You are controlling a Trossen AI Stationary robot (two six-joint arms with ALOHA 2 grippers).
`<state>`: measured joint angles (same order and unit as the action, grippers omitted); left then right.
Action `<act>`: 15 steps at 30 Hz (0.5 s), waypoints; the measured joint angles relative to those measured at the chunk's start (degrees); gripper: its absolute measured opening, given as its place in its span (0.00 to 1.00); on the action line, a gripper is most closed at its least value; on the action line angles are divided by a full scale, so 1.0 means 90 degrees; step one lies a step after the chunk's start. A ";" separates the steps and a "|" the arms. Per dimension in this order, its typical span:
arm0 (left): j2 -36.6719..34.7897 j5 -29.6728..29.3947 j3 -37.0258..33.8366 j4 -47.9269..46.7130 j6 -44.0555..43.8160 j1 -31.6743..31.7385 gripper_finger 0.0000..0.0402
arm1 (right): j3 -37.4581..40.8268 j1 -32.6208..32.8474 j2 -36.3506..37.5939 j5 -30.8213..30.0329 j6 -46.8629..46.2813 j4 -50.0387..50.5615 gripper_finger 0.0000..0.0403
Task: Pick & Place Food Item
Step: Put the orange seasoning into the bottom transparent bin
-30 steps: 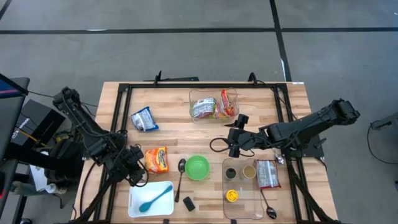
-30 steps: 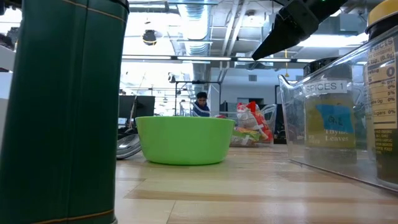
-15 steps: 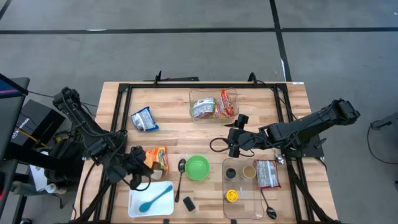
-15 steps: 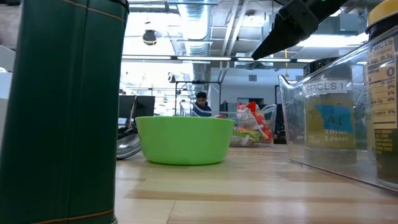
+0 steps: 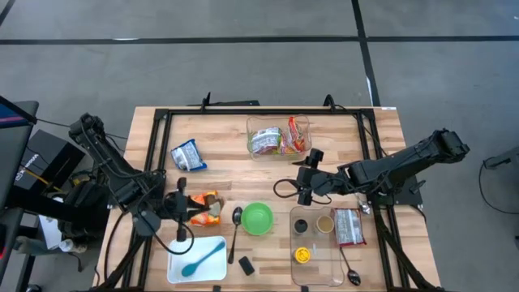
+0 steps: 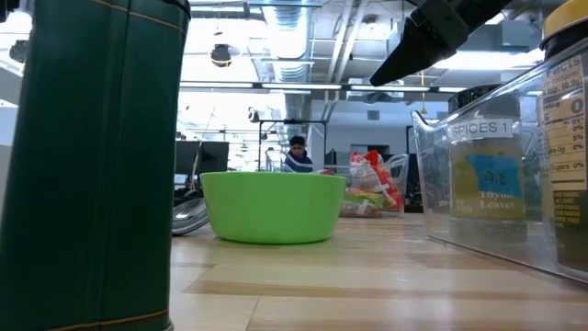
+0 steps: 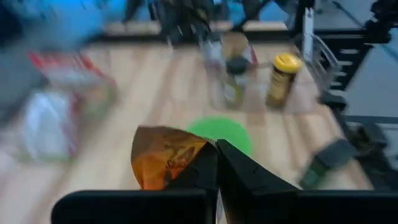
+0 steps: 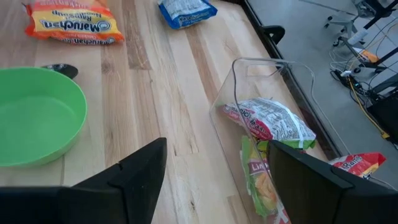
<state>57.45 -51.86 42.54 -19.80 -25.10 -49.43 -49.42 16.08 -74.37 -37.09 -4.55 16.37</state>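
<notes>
Left gripper [image 5: 188, 208] pinched tight on a small brown packet over the orange noodle packet [image 5: 204, 208], lower left of the high view, just left of the spoon [image 5: 236, 217] and green bowl [image 5: 258, 218]. White tray [image 5: 197, 260] sits below it. Right gripper [image 5: 306, 180] at center, fingers spread wide, holding nothing, between the clear bin [image 5: 280, 139] above and spice box [image 5: 316, 245] below.

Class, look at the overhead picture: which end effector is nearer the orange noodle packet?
Left. The left end effector is shut on a small brown packet over the orange noodle packet; the right end effector hangs open beyond the green bowl, near the clear bin.
</notes>
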 joint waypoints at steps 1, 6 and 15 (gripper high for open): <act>0.0000 -0.0188 0.0000 0.0154 0.0319 0.0002 0.00 | 0.0001 0.0000 0.0000 0.0001 -0.0001 -0.0058 0.67; 0.0000 -0.0637 0.0000 0.0653 0.1124 0.0078 0.00 | -0.0001 0.0000 0.0000 -0.0001 -0.0001 -0.0512 0.67; 0.0000 0.0451 0.0000 0.0827 0.0913 0.1238 0.00 | -0.0001 0.0000 0.0002 0.0001 -0.0003 -0.1142 0.67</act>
<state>57.45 -47.79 42.54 -12.36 -16.88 -38.29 -49.42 16.08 -74.35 -37.08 -4.58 6.09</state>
